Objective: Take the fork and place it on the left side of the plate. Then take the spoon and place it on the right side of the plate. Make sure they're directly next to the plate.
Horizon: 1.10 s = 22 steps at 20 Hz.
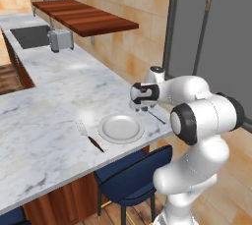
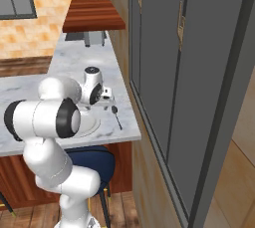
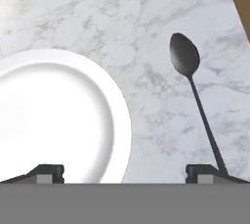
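The round white plate (image 1: 120, 128) lies on the marble counter near its front edge; it shows again as the plate (image 3: 53, 115) and the plate (image 2: 89, 124). The fork (image 1: 88, 136), with silver tines and a dark handle, lies just left of the plate. Right of the plate lies the grey spoon (image 3: 193, 93), a short way off the rim, also seen as the spoon (image 1: 155, 116) and the spoon (image 2: 116, 115). My gripper (image 3: 126, 173) hangs open above the plate's right edge and the spoon, holding nothing. Its right fingertip (image 3: 205, 172) stands by the spoon's handle end.
The marble counter (image 1: 44, 111) ends just right of the spoon, beside tall grey cabinet doors (image 2: 189, 62). A toaster (image 1: 60, 39) and a sink (image 1: 29, 36) sit far back under a wooden shelf (image 1: 83, 16). A blue stool (image 1: 130, 175) stands below the counter's front edge.
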{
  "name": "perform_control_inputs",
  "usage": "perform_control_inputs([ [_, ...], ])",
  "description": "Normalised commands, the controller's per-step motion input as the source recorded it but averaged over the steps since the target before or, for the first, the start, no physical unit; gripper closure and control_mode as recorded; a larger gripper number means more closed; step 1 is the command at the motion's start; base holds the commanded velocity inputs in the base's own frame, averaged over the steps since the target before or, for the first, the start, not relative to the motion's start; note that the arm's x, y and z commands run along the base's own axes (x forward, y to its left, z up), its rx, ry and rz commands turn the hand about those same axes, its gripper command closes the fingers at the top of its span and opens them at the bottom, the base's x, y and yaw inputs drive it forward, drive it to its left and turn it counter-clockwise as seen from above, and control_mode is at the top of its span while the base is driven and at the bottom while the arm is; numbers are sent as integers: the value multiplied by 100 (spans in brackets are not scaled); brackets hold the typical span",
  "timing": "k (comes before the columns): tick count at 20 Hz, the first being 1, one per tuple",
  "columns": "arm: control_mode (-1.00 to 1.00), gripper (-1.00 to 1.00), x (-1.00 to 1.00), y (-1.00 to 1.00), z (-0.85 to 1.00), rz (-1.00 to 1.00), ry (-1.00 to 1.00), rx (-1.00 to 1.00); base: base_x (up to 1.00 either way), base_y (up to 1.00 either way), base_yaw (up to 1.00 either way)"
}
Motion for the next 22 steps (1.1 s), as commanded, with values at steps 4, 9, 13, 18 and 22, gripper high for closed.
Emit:
perform_control_inputs([
  [4, -100, -100, -61, 25, 31, -8, 15, 0, 0, 0, 0],
  [9, -100, -100, -66, 19, 14, -5, 15, 0, 0, 0, 0],
  [13, -100, -100, -83, 13, 1, 0, 1, 0, 0, 0, 0],
  [18, -100, -100, -92, 10, 0, 0, -3, 0, 0, 0, 0],
  [22, -100, -100, -94, 4, 0, 0, -12, 0, 0, 0, 0],
])
